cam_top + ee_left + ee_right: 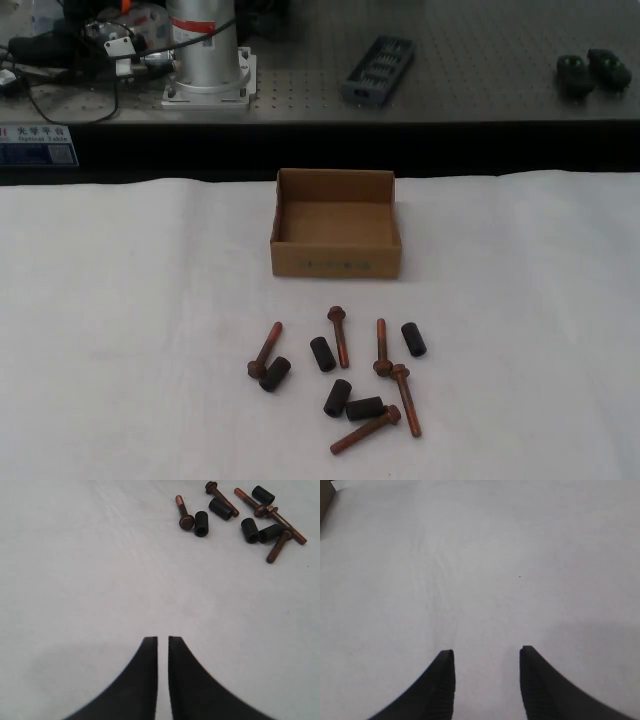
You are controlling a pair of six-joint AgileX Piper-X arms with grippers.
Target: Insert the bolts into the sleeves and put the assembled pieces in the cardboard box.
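Several copper-coloured bolts and several short black sleeves lie loose on the white cloth in front of the open cardboard box. One bolt lies at the left of the cluster beside a sleeve; another bolt lies nearest the front. No bolt sits inside a sleeve. In the left wrist view the same cluster lies far off, with a bolt and a sleeve closest. My left gripper is shut over bare cloth, holding nothing. My right gripper is open over bare cloth.
The white cloth covers the bench on both sides of the cluster. Behind the box, a dark perforated table carries a metal arm base, cables and a black tray. A brown corner shows in the right wrist view.
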